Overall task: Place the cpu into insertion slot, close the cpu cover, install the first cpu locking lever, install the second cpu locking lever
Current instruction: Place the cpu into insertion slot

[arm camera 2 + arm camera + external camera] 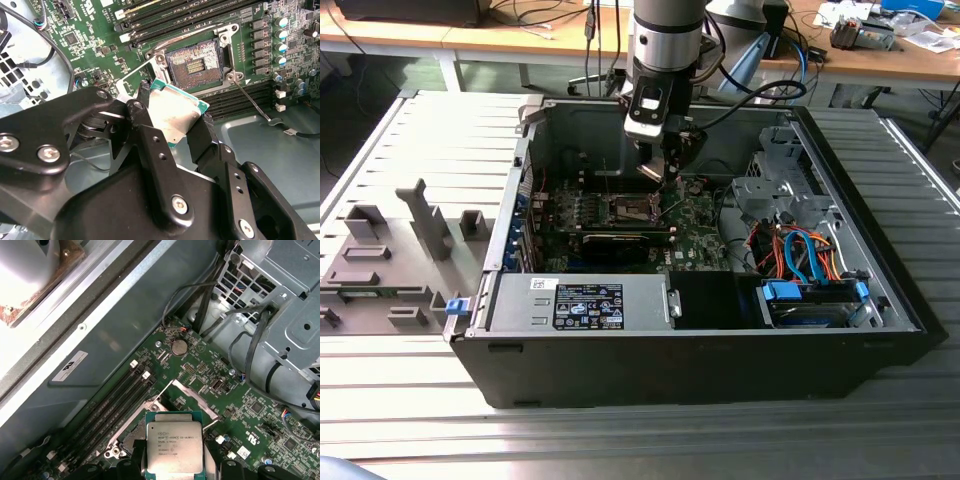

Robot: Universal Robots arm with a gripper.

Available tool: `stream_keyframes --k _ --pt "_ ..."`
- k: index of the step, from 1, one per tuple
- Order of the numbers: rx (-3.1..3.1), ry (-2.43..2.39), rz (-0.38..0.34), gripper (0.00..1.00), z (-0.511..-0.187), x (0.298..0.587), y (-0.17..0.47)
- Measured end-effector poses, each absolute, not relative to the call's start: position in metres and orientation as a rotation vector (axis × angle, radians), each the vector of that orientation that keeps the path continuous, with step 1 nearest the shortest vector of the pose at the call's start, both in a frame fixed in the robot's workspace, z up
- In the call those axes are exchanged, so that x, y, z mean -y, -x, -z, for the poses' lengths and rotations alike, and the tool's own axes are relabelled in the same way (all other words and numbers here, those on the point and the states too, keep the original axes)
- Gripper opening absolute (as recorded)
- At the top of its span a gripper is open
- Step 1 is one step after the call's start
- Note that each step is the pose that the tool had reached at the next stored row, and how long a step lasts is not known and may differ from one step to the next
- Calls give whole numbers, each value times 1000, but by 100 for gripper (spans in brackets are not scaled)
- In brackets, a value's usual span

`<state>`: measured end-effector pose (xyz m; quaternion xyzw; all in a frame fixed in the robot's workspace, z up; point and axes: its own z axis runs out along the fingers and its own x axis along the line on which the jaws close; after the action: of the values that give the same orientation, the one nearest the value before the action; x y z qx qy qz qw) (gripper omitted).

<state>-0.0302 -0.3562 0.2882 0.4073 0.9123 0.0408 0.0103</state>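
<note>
The pincer (176, 122) is gripping the cpu (175, 111) by two opposite edges, fingers narrowed onto it, and is holding it in the air just short of the insertion slot (196, 62), not yet touching it. In the second wrist view the slot is lying bare, its dark pin field exposed. The cpu cover (196, 396) appears to be standing swung up beside it, and one thin wire locking lever (251, 104) is sticking out loose. So, as I judge it, the first step is under way and none is finished: seating the chip, closing the cover and fastening both levers are all waiting. In the exterior view the arm is reaching down into the open computer case (670, 350) at about twelve o'clock from the case's middle, with the labelled power supply (585, 300) sitting at seven o'clock and blue and orange cables (800, 250) bunching at three o'clock. The case is resting on a slatted metal counter (620, 440). Grey fixture blocks (380, 270) are standing at nine o'clock, and wooden desks (470, 35) are running along behind at twelve o'clock.
</note>
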Motion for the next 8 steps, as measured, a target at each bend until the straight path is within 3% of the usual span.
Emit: stream_keyframes --k 8 --pt "-2836 -1294 -127 54 -288 356 30"
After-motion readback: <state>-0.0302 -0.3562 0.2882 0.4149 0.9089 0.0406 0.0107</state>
